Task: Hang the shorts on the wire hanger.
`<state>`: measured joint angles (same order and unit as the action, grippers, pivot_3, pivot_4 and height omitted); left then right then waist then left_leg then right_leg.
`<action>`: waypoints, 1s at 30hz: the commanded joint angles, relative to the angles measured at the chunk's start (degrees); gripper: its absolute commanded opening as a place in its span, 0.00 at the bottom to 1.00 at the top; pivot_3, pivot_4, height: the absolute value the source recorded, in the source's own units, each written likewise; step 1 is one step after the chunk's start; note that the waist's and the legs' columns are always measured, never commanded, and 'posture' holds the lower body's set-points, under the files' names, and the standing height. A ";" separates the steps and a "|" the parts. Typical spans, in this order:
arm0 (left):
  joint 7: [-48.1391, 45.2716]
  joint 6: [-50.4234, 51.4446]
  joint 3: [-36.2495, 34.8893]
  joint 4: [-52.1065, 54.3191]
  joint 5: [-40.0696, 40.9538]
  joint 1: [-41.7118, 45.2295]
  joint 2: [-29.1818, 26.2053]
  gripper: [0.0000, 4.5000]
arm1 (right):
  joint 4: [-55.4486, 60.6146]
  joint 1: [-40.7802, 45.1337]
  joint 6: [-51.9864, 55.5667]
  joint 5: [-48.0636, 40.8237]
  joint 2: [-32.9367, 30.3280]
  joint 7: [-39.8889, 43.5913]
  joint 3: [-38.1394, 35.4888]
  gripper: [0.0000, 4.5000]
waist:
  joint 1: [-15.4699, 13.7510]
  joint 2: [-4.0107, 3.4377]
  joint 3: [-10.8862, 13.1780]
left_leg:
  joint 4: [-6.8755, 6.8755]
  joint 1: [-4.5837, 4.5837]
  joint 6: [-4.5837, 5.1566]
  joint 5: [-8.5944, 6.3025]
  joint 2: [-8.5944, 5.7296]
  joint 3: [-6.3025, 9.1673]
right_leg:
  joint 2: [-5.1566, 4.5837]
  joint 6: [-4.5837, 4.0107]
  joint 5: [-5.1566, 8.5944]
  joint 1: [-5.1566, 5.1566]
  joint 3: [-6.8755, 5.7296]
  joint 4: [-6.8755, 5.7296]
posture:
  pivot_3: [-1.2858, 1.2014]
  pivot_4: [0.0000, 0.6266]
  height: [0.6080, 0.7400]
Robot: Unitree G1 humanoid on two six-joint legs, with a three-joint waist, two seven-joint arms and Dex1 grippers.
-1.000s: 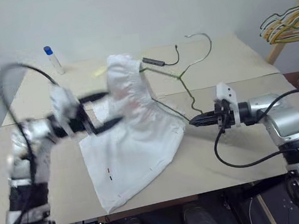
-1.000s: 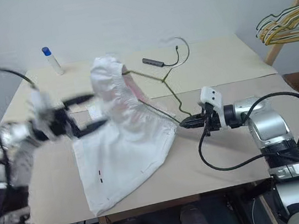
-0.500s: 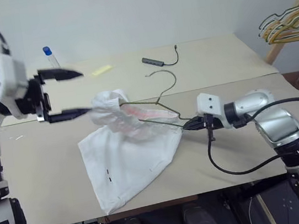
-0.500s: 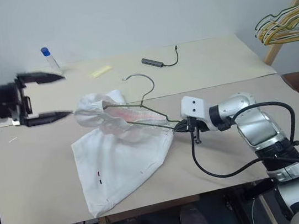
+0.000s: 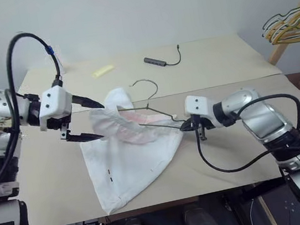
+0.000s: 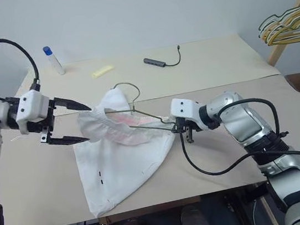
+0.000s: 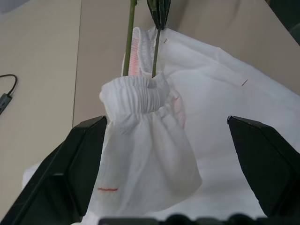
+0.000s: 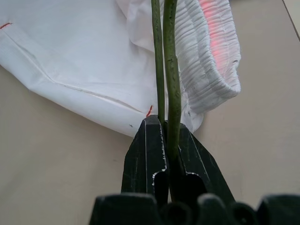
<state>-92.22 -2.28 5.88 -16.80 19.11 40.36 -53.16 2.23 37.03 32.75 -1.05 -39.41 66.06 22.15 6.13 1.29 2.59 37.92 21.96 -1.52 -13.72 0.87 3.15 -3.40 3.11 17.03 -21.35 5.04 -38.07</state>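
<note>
Left arm comes in from the side, elbow out, wrist bent so the left gripper (image 5: 87,120) points across and a bit down, fingers spread wide with nothing between them. Right arm reaches forward and inward, and the right gripper (image 8: 165,123) is clamped tight on the wire hanger (image 8: 168,70), aimed toward the other claw.

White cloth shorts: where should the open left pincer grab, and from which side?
Best bet: the gathered elastic waistband bunch of the white cloth shorts, approached from the robot's left. It stands raised around the thin olive wire hanger, between the open left pincer fingers.
</note>
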 commanded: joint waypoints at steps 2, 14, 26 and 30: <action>1.01 1.52 -0.06 -1.45 -1.73 2.50 1.49 0.99 | 2.36 1.40 0.43 0.70 0.26 -0.46 0.17 0.00 | -0.08 0.00 0.00 | 0.00 -0.01 0.00 0.00 0.00 0.00 | 0.00 0.00 0.00 0.00 0.00 0.00 | 0.49 0.00 1.00; 0.14 2.69 1.25 -5.60 -4.35 5.46 4.04 0.57 | 4.63 1.24 0.52 1.29 -0.24 -0.42 0.92 0.00 | 0.14 0.00 0.00 | 0.00 0.00 0.00 0.00 -0.01 0.01 | 0.00 0.00 0.00 0.00 0.00 -0.01 | 0.49 0.00 1.00; 0.05 1.75 3.39 -8.67 -7.98 6.30 5.36 0.23 | 6.13 0.83 1.09 1.47 -0.61 -1.05 0.76 0.00 | 0.90 0.00 0.00 | 0.00 0.00 0.00 0.00 0.00 0.02 | 0.00 0.00 0.00 0.00 -0.01 -0.02 | 0.48 0.00 1.00; 0.71 0.94 3.62 -9.93 -9.58 6.95 6.00 0.01 | 6.46 0.67 -0.07 1.08 -0.37 -1.08 0.23 0.00 | 0.90 0.00 0.00 | 0.00 0.00 0.00 0.00 -0.01 0.03 | 0.00 0.00 0.00 0.00 -0.01 -0.02 | 0.48 0.00 1.00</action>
<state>-91.74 -0.34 9.91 -26.52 10.08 45.25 -47.08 6.54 36.99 33.78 0.44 -39.48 65.22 24.00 7.04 1.29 2.59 37.92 21.95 -1.52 -13.72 0.86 3.18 -3.40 3.11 17.03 -21.36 5.02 -38.09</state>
